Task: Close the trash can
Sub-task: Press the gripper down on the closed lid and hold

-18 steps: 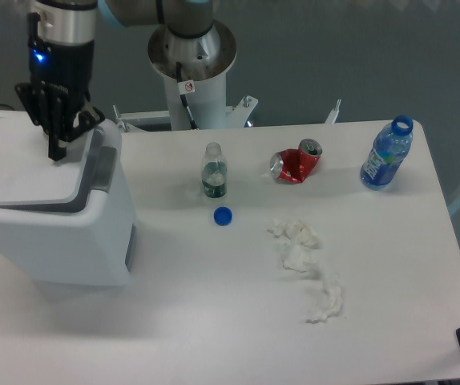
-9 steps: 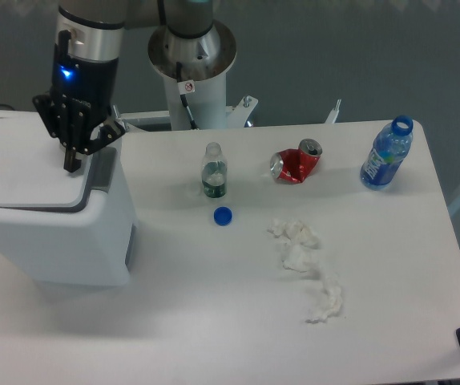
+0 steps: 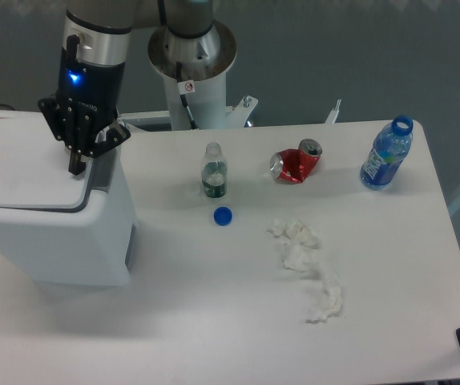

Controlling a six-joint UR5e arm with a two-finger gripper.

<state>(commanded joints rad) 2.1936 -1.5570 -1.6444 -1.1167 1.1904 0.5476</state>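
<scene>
Camera view: the trash can [image 3: 50,233] is seen at the table's [image 3: 238,321] left edge, lid flat and apparently closed. The gripper [image 3: 76,167] is poised at the lid's right edge, jaws together, nothing held. Only lifting clear seems needed next.

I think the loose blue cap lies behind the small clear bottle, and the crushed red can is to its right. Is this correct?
Not quite. In the camera view, the blue cap lies in front of the small clear bottle, nearer the camera. The crushed red can is indeed to its right.
</scene>
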